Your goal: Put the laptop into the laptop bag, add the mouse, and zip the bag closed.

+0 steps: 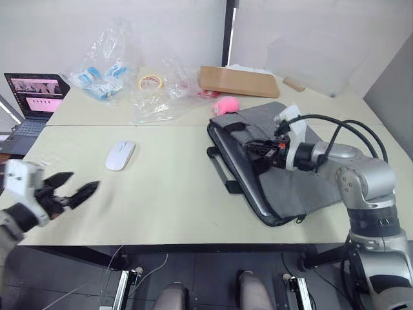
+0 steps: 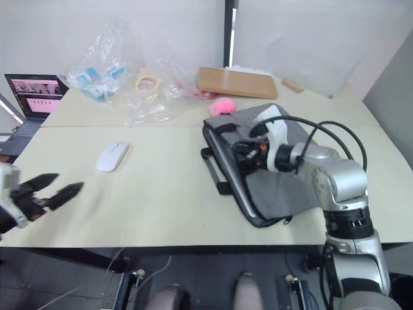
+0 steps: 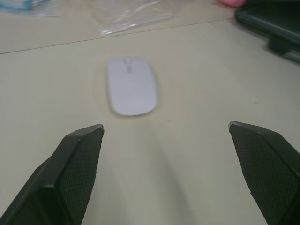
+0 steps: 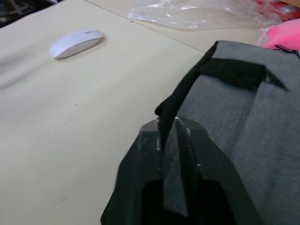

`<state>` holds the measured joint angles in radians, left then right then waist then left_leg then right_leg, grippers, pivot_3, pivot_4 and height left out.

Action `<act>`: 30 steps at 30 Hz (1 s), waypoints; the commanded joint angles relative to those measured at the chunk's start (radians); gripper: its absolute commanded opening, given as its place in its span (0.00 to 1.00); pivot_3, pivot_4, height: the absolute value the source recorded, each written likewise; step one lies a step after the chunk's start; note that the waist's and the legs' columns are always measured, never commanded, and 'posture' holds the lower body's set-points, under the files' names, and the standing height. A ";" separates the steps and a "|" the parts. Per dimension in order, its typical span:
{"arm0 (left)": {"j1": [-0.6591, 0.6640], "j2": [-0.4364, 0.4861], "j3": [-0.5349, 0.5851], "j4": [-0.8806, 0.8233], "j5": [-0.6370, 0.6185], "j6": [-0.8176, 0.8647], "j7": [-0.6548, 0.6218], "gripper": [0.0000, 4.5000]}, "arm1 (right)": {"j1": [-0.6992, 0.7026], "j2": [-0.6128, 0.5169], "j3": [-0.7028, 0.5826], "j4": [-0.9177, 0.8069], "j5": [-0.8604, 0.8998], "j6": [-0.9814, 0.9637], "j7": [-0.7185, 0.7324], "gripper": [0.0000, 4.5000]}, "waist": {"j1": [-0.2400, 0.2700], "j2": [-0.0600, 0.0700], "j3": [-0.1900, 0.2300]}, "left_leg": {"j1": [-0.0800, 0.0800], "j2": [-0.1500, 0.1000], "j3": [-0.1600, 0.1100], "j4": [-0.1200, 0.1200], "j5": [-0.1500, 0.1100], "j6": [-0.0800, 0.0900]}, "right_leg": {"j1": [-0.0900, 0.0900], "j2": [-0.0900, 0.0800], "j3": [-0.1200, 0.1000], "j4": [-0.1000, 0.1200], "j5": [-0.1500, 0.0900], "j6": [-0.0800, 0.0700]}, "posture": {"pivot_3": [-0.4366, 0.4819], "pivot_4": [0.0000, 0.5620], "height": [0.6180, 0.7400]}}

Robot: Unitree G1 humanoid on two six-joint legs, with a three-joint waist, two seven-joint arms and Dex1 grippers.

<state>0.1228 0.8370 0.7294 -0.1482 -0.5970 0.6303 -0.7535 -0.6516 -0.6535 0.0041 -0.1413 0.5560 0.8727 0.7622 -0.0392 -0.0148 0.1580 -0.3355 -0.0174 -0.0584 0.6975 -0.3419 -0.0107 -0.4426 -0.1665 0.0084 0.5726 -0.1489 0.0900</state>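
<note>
Laptop (image 1: pixel 255 197) mostly hidden in laptop bag (image 1: pixel 303 187); mouse (image 3: pixel 131 85) prob. blurred

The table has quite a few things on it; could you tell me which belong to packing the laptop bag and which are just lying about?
For the job:
- laptop bag, right hand shut on its edge
- mouse, ahead of the open left hand

Lying about:
- pink fuzzy object
- tape roll
- plastic bags
- brown board
- small dark laptop

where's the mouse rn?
The mouse lies flat on the table, on the robot's left side, just ahead of the open left gripper. The laptop bag lies well off to its right, not touching.
</note>
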 commanded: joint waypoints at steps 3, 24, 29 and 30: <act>-0.039 0.069 0.059 0.154 0.079 -0.051 0.049 1.00 | -0.032 -0.106 -0.100 0.040 0.016 -0.113 0.150 0.62 | 0.001 0.000 0.000 | 0.000 0.000 0.000 0.000 0.000 0.000 | 0.001 0.000 0.000 0.000 0.000 0.000 | 0.48 0.27 1.00; -0.447 0.336 -0.168 0.981 0.212 -0.522 -0.377 1.00 | -0.164 -0.499 -0.122 1.074 -0.439 -1.068 0.413 0.99 | -0.047 -0.002 0.002 | 0.004 0.002 0.006 -0.004 -0.001 0.002 | 0.001 0.000 -0.001 -0.001 0.000 0.001 | 0.48 0.27 1.00; -0.426 0.341 -0.152 0.981 0.207 -0.535 -0.377 1.00 | -0.246 -0.469 -0.102 1.151 -0.472 -1.100 0.422 0.99 | -0.058 -0.002 0.002 | 0.004 0.002 0.006 -0.003 -0.001 0.002 | 0.001 0.000 -0.001 -0.001 0.000 0.001 | 0.48 0.27 1.00; -0.420 0.342 -0.147 0.979 0.203 -0.535 -0.381 1.00 | -0.259 -0.462 -0.100 1.160 -0.478 -1.107 0.417 0.99 | -0.059 -0.002 0.002 | 0.004 0.002 0.006 -0.003 -0.001 0.002 | 0.001 0.000 -0.001 -0.001 0.000 0.001 | 0.48 0.27 1.00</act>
<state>-0.3020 1.1462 0.5529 0.8410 -0.3849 0.1085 -1.1294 -0.8829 -1.1063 -0.0863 1.0170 0.0803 -0.2103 1.1867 -0.0979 -0.0167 0.1597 -0.3317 -0.0156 -0.0522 0.6940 -0.3431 -0.0087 -0.4420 -0.1670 0.0078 0.5718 -0.1493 0.0907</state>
